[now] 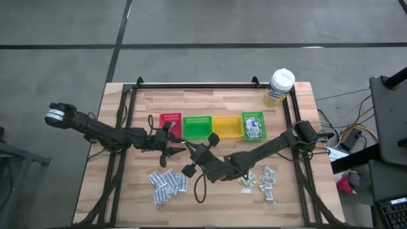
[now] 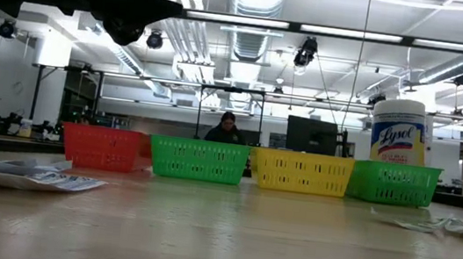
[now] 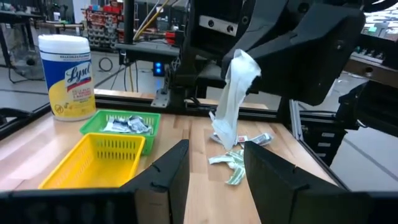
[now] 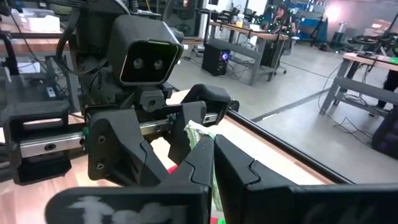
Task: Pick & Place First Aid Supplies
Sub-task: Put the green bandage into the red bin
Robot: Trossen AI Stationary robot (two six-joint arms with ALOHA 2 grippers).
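Left wrist view shows me my right claw [image 3: 239, 62] pinching a white wrapped pad [image 3: 233, 102] up over the table [image 3: 199, 134], my left claw [image 3: 214, 171] partly open facing it, and more sachets [image 3: 239, 163] lying below, past the green bin [image 3: 121, 121].
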